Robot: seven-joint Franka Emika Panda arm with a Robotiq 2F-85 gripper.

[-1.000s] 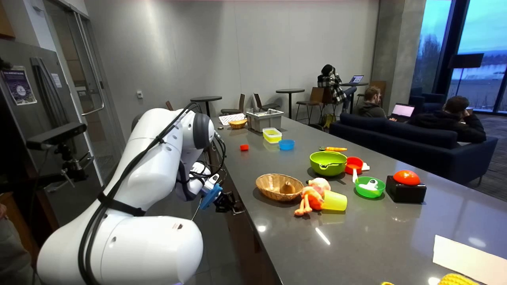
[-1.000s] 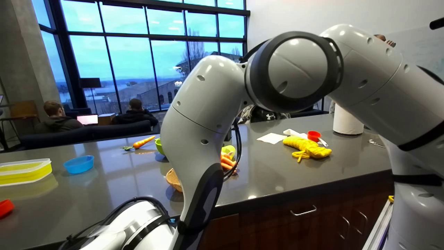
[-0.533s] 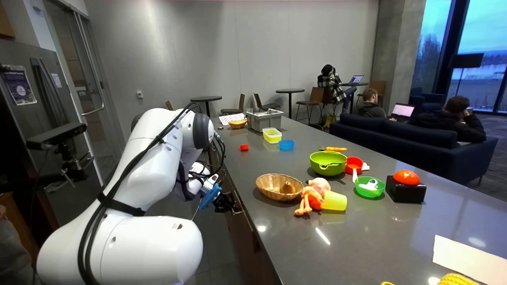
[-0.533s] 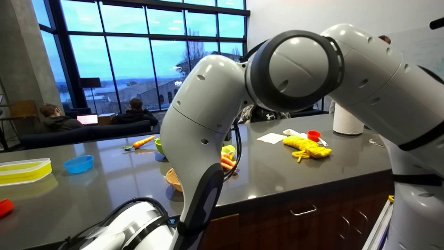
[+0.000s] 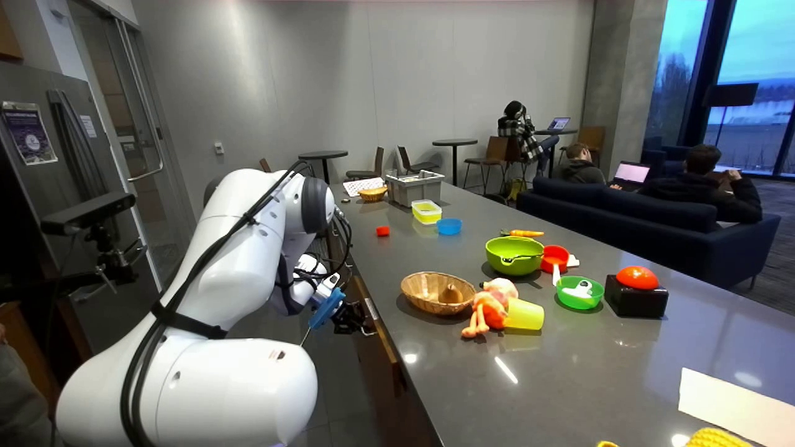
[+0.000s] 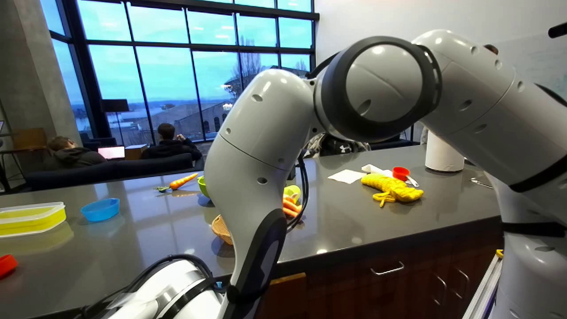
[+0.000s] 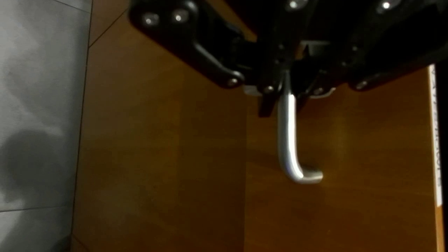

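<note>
In the wrist view, we see one gripper [image 7: 287, 91] clamped around one metal handle [image 7: 287, 133] on one wooden panel [image 7: 157, 157]. In an exterior view, we count two baskets [image 5: 418, 302] on the surface [image 5: 559, 385]; in an exterior view, one carrot [image 6: 183, 181].

Cool, bluish daylight is let in by the windows [image 6: 164, 75], and in both exterior views the room is moderately lit. On the glossy surface [image 5: 559, 385], a glare spot and a white streak are reflected towards the edge nearest the arm [image 5: 211, 248]; soft shadows are cast beside the green bowl [image 5: 514, 256] and basket [image 5: 428, 304]. Uprights such as the door [image 5: 118, 93] are leaned outward by distortion. The wrist view is dim and blurred: the gripper [image 7: 285, 98] is sunk in near-black, the handle [image 7: 288, 133] is streaked with glare, and lettering on the label [image 7: 436, 140] is smeared.
</note>
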